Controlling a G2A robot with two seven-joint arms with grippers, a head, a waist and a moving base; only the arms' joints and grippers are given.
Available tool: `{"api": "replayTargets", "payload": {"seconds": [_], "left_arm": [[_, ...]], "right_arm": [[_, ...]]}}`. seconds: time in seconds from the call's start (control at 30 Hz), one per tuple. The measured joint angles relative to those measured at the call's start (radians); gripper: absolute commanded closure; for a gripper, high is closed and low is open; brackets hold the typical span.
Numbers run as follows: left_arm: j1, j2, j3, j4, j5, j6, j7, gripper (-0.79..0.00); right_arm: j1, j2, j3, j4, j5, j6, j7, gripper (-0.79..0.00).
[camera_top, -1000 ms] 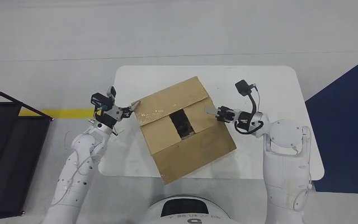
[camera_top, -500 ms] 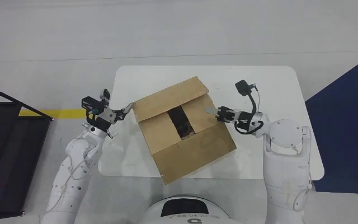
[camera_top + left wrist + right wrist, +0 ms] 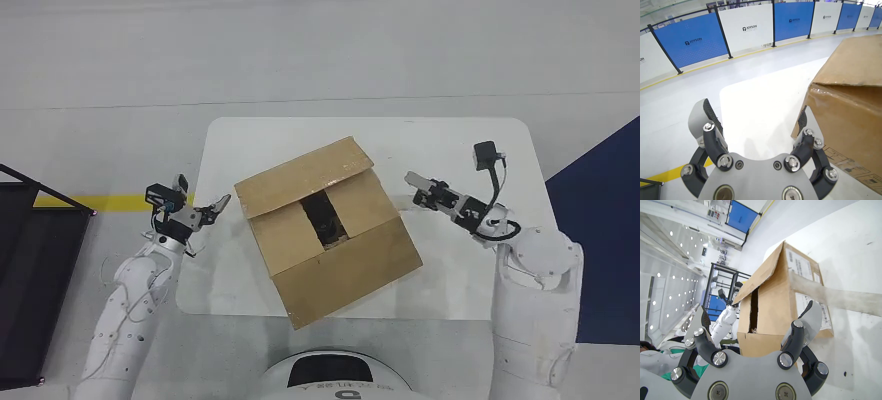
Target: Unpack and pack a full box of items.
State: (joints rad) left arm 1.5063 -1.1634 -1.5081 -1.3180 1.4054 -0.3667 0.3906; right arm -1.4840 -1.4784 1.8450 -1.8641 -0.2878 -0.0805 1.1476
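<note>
Backed left gripper and right gripper away from the box, both spread wide, empty; left it mid-table, flaps barely parted, so opening likely unfinished

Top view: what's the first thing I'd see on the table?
A big brown cardboard box sits crooked in the middle of the white table, with a dark gap between its top flaps. An open tool hangs on each side of it: the left tool near one corner, the right tool farther off.
</note>
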Motion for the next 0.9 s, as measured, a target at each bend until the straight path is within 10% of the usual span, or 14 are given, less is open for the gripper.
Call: {"api": "replayTargets", "payload": {"seconds": [0.33, 0.9], "left_arm": [[-0.016, -0.001, 0.04, 0.0, 0.067, 0.014, -0.017, -0.785], [-0.152, -0.024, 0.165, -0.007, 0.11, 0.083, -0.119, -0.785]], "right_arm": [[0.12, 0.033, -0.102, 0.147, -0.092, 0.053, 0.135, -0.785], [0.064, 0.097, 0.004, 0.165, 0.172, -0.007, 0.348, -0.785]]}}
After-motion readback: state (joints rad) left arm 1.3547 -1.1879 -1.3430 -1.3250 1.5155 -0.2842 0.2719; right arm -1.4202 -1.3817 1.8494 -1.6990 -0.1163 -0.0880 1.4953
